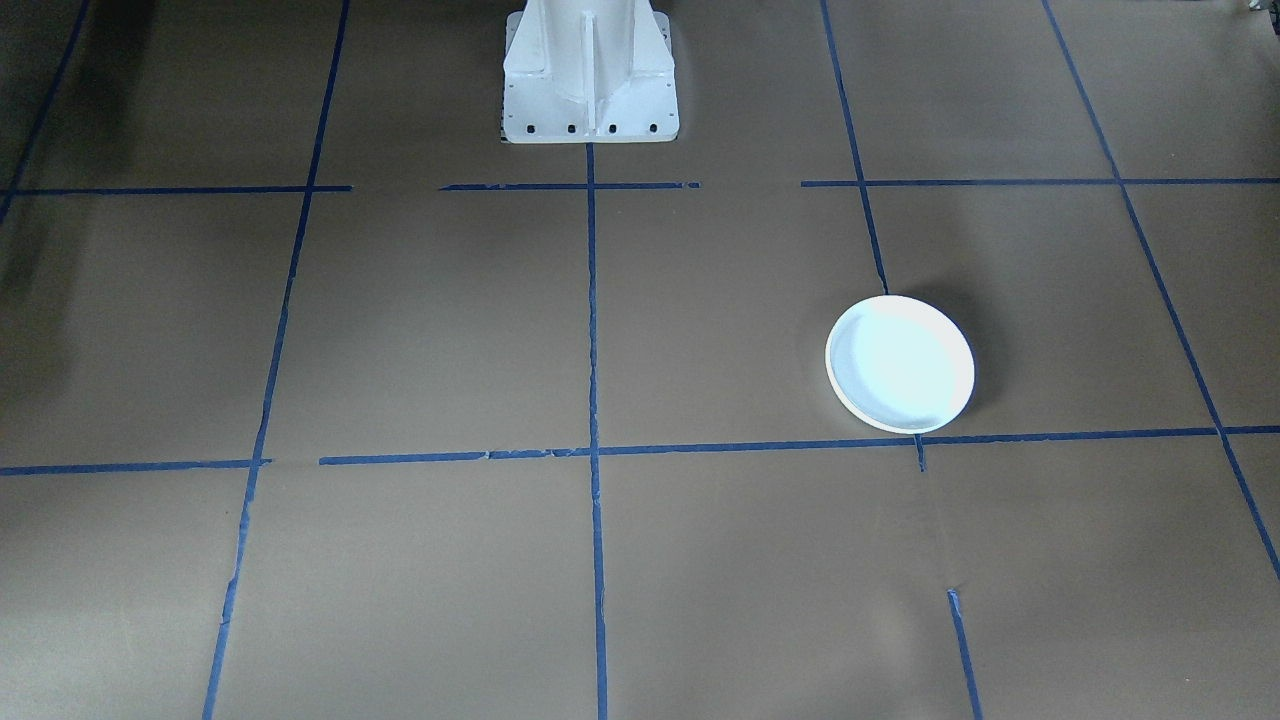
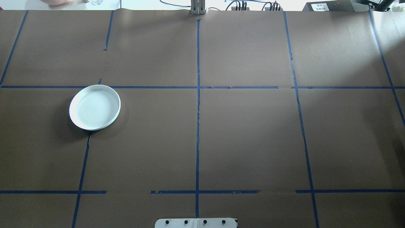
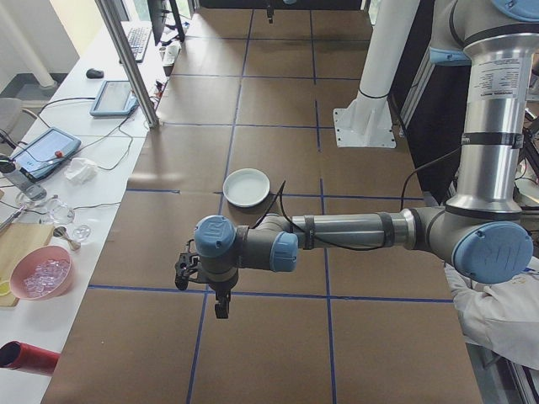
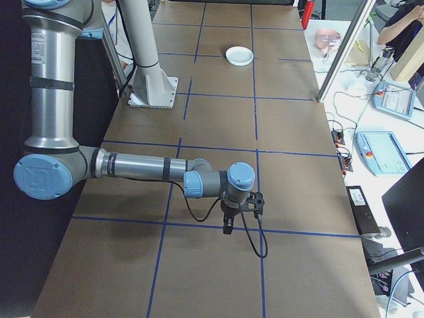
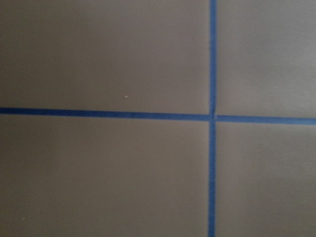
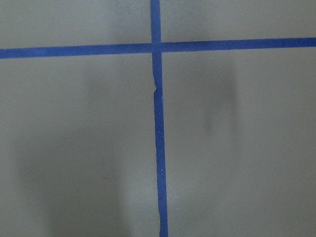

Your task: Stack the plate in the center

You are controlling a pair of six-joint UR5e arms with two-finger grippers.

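Note:
A single round, shallow plate point(image 2: 95, 107), pale bluish-white with a cream rim and faint rings, lies flat on the brown paper on my left side. It also shows as the plate point(image 1: 900, 363), the plate point(image 3: 247, 186) and the plate point(image 4: 239, 55). My left gripper point(image 3: 221, 305) hangs pointing down, well short of the plate, over the table's left end. Over the opposite end, far from the plate, my right gripper point(image 4: 227, 227) also points down. Both show only in the side views, so I cannot tell whether they are open or shut. Both wrist views hold only paper and blue tape.
Blue tape lines point(image 2: 197, 126) divide the brown paper into squares. The white robot pedestal point(image 1: 590, 75) stands at the table's near edge. A side bench holds a pink bowl point(image 3: 42, 273) and tablets point(image 3: 114, 97). A crumpled white sheet point(image 3: 505, 316) is beside the left arm.

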